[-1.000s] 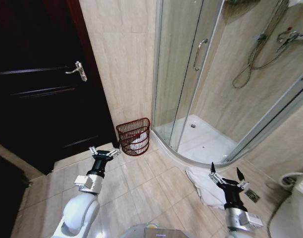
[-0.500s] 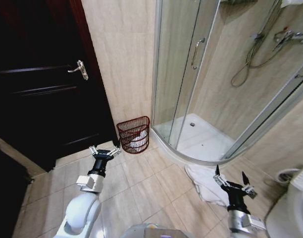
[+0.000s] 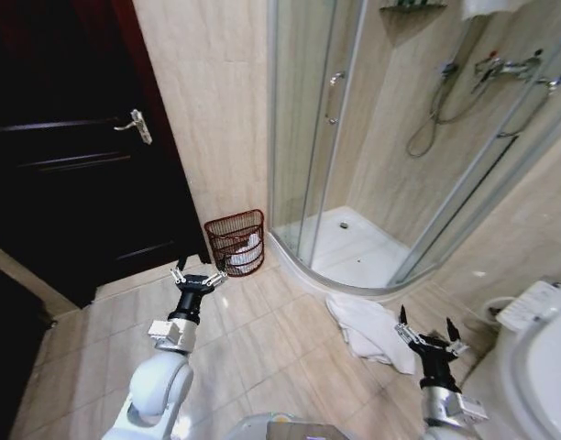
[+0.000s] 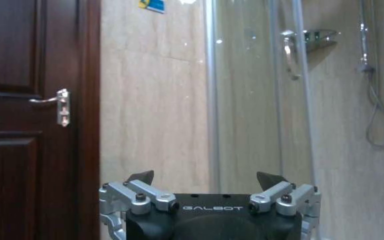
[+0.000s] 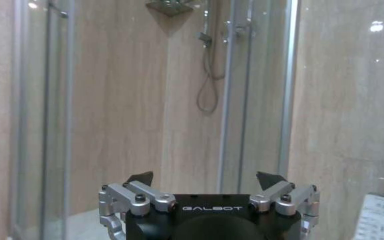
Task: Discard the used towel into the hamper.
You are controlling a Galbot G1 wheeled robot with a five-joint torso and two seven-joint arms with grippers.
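A white towel (image 3: 368, 328) lies crumpled on the floor tiles by the shower tray's curved edge. The hamper (image 3: 235, 242), a small reddish-brown wire basket with something white inside, stands against the wall between the door and the shower. My left gripper (image 3: 198, 278) is held up open, just in front of the hamper; the left wrist view shows its open fingers (image 4: 140, 177). My right gripper (image 3: 430, 332) is open too, raised beside the towel's right end, and its spread fingers (image 5: 271, 179) show in the right wrist view.
A dark wooden door (image 3: 70, 156) with a lever handle fills the left. The glass shower enclosure (image 3: 354, 119) stands behind the towel. A white toilet (image 3: 537, 357) is at the lower right. Open floor tiles (image 3: 262, 348) lie between the two arms.
The whole head view has shifted left, so the camera turned right; more of the toilet has come into view. Both grippers stay open and the left nearly holds its pose, but the right has moved a little sideways and down.
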